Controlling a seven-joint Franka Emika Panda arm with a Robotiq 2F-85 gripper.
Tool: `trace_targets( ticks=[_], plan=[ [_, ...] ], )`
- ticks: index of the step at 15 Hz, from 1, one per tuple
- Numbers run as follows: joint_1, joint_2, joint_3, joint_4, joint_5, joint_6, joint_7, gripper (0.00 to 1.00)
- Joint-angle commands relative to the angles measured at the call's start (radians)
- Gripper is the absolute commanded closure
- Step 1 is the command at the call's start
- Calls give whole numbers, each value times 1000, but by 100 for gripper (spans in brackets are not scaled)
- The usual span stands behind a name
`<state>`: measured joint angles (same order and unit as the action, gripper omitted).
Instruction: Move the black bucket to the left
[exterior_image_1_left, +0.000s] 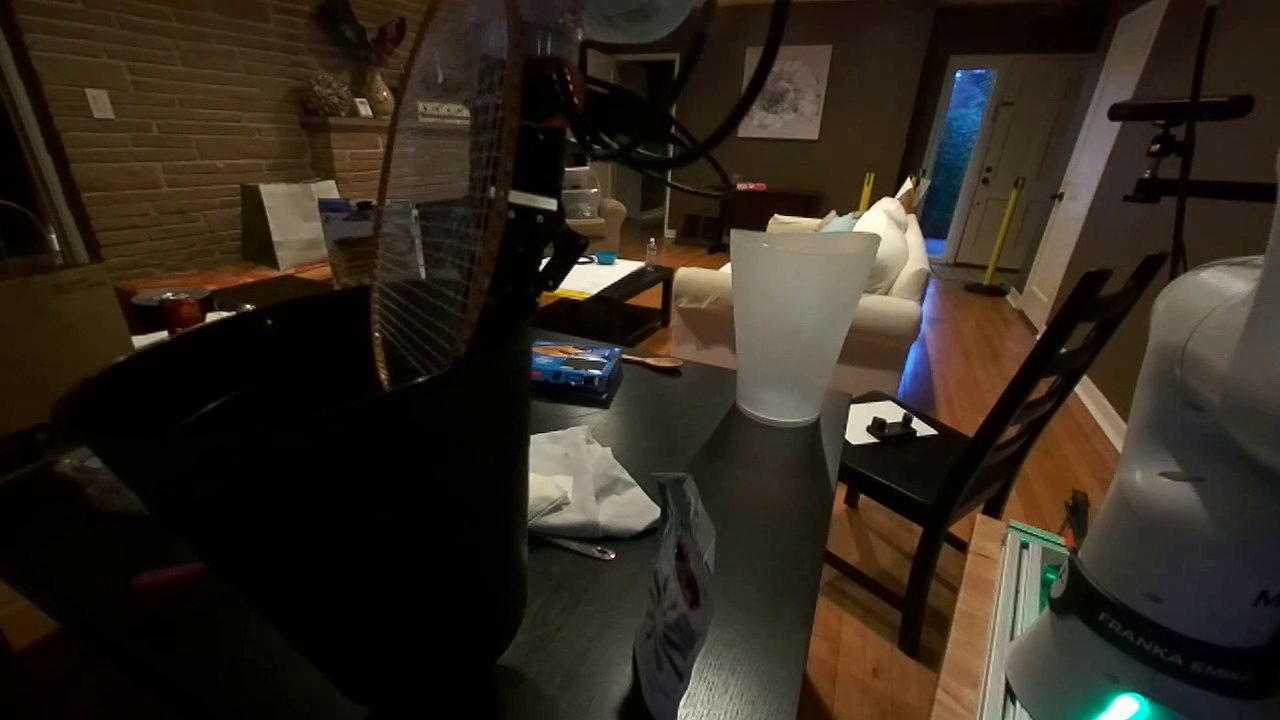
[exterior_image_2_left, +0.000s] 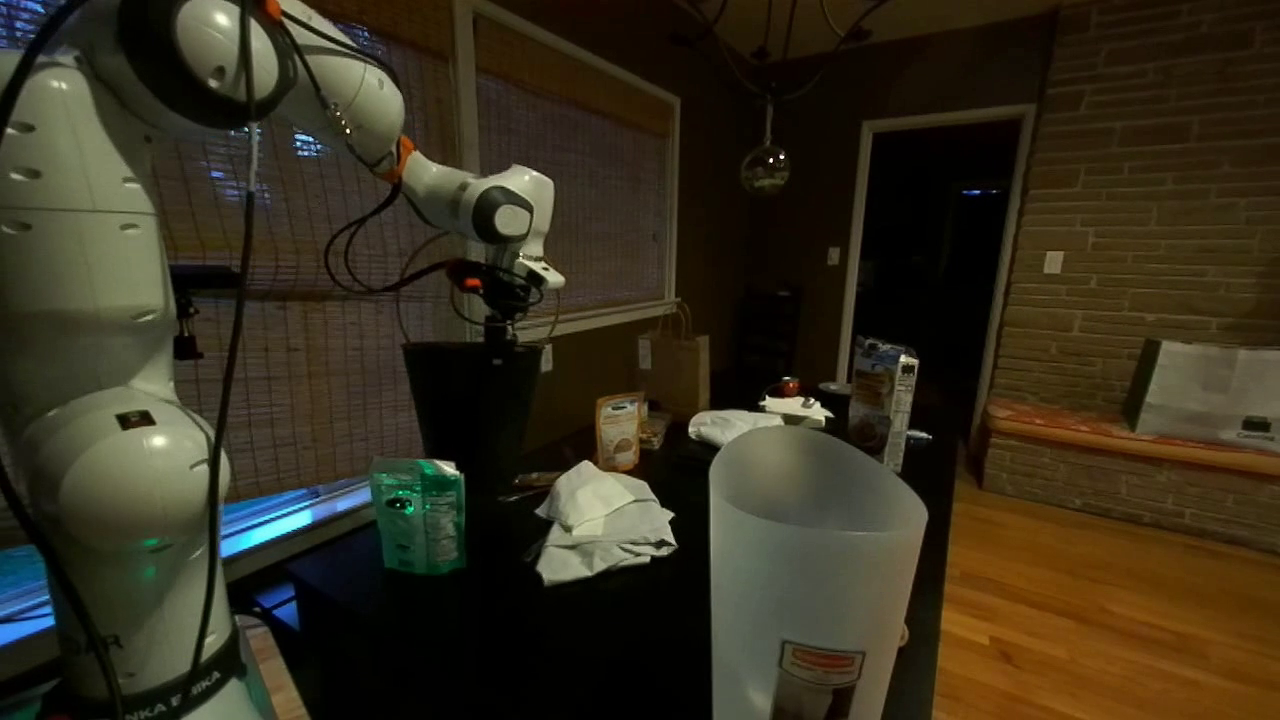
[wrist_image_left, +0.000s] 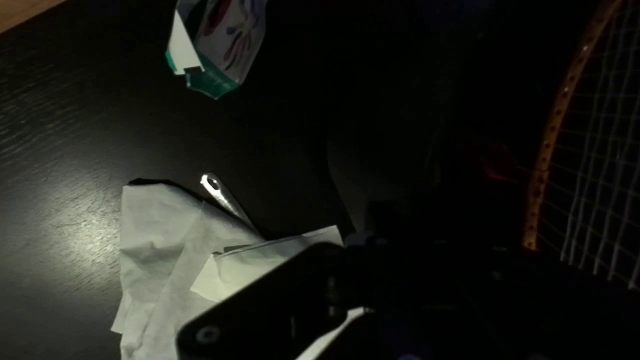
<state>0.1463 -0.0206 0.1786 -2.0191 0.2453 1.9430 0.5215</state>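
Much of black bucket (exterior_image_2_left: 466, 410) lost in shadow, gripper (exterior_image_2_left: 499, 344) indistinct at rim, clamped or apart impossible to tell

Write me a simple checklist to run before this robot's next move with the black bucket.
1. Hand at the rim of the black bucket: ok.
2. Hand closed on that rim: cannot tell, too dark.
3. Bucket standing on the table: cannot tell, its base is lost in shadow.
4. Nothing poking out of the bucket: not ok, a racket is.
5. White bin apart from the bucket: ok, clear gap between.
6. Table near the bucket uncluttered: not ok, a white cloth and a green pouch are close by.
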Motion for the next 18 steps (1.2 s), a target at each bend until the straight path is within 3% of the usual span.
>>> trace_targets(
  ticks=[1,8,14,15,16,18],
  plan=[
    [1,9,-8,-4,-83,23,44,99],
    [-2,48,-20,-56,88,181,-88,99],
    [-2,62,-32,-79,33,181,-75,99],
    [-1,67,-33,-80,37,176,-77,70],
    [-1,71,-34,-79,39,170,-77,69],
    [-2,70,-35,-77,32,163,-72,56]
  ],
)
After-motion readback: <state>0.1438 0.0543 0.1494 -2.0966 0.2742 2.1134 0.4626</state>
